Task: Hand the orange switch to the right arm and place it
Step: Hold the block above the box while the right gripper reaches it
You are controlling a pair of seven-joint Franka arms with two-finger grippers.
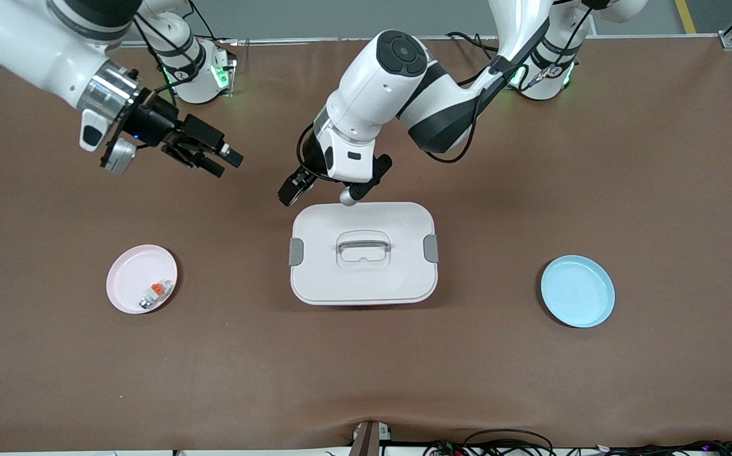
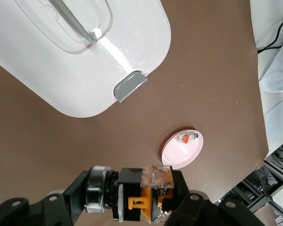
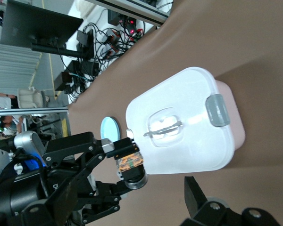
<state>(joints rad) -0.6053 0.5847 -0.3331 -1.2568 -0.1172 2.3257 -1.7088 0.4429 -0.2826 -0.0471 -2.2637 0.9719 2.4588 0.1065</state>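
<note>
The right gripper (image 1: 223, 161) hangs over bare brown table (image 1: 657, 190) toward the right arm's end, jaws spread wide and nothing in them, ready to receive.

Below it in the front view, nearer the camera, sits a pink plate (image 1: 126, 278) with a small whitish part (image 1: 155, 292) carrying an orange tab. That one is not our piece!

On to the middle: the left gripper (image 1: 289, 189) reaches in over the table at the edge of the white lidded box (image 1: 321, 278), and its fingers are clamped on the orange switch (image 2: 153, 186). The right wrist view shows that switch pointing toward the waiting jaws, well apart from them.

How will it handle? My read: feather-light, hard plastic, stiff, smooth-sided, so it could twist or pop out of a loose pinch. The left fingers cover two faces. The sensible hold for the right gripper looks like the free end of the black body, squeezed across its flat sides, away from the clear cap and any thin legs underneath.

Last, toward the left arm's end, a blue plate (image 1: 578, 291) lies bare.
</note>
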